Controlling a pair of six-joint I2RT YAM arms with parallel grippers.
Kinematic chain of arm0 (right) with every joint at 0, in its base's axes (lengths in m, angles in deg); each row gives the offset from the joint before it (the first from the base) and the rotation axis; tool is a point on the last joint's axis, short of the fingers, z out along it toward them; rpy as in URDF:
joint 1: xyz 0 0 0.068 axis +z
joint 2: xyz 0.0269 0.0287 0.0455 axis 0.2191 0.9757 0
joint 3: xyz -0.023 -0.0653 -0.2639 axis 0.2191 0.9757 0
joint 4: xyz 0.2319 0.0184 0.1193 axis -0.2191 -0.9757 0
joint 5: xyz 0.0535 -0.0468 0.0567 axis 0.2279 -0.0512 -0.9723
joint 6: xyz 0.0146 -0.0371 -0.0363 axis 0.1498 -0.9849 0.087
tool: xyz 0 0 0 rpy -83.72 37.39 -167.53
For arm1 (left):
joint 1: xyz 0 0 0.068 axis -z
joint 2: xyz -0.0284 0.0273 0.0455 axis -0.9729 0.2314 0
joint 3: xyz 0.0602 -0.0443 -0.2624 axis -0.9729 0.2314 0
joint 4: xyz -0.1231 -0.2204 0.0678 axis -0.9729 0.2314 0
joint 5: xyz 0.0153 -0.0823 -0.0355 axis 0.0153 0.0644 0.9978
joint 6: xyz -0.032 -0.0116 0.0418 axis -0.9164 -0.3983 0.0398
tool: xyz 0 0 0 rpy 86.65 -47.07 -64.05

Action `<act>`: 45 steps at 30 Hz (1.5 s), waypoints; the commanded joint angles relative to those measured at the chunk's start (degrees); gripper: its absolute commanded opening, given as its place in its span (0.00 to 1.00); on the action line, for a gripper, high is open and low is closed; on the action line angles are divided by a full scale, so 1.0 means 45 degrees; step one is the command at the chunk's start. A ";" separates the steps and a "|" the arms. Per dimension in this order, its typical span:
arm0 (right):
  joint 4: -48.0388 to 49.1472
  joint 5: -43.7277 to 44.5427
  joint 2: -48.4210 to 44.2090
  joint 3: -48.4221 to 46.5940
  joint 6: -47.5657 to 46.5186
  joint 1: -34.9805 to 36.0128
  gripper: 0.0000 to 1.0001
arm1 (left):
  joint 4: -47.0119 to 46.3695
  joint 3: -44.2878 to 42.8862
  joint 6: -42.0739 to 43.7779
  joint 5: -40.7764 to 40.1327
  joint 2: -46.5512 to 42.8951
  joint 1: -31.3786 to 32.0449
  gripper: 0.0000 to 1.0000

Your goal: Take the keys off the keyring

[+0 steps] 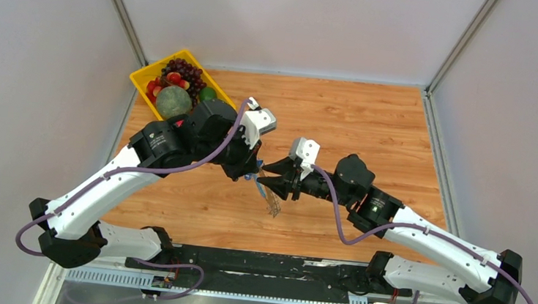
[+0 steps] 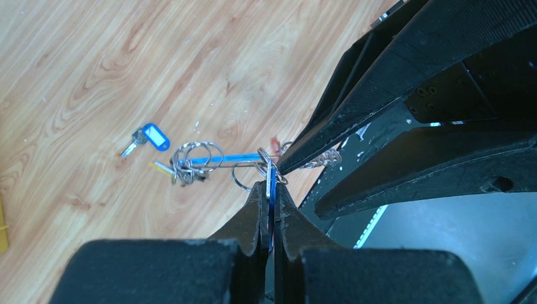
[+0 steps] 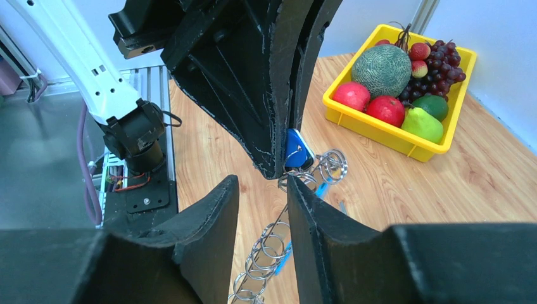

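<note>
The left hand (image 2: pixel 271 190) is clenched on the floppy blue-band-and-silver-chain keyring (image 2: pixel 202 158), which hangs mid-frame over the wooden surface (image 2: pixel 76 63). One blue-headed silver key (image 2: pixel 149 137) lies loose at left. The right hand (image 3: pixel 263 183), jaws apart, must next pinch the chain.

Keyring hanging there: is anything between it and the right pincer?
Nothing visible. The right pincer is open, its tips on either side of the keyring chain, close beside the left pincer, which is shut on the keyring's upper end.
</note>
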 commanded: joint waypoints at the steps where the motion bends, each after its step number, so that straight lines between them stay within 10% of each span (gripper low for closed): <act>1: 0.0534 -0.0103 -0.0216 0.0068 0.0274 -0.0013 0.39 | -0.0648 -0.0675 -0.0264 0.0261 -0.0266 0.0014 0.00; 45: 0.0857 -0.0186 -0.0122 -0.0204 -0.0291 -0.0001 0.29 | -0.0585 -0.0803 -0.0370 0.1187 -0.0244 0.0016 0.00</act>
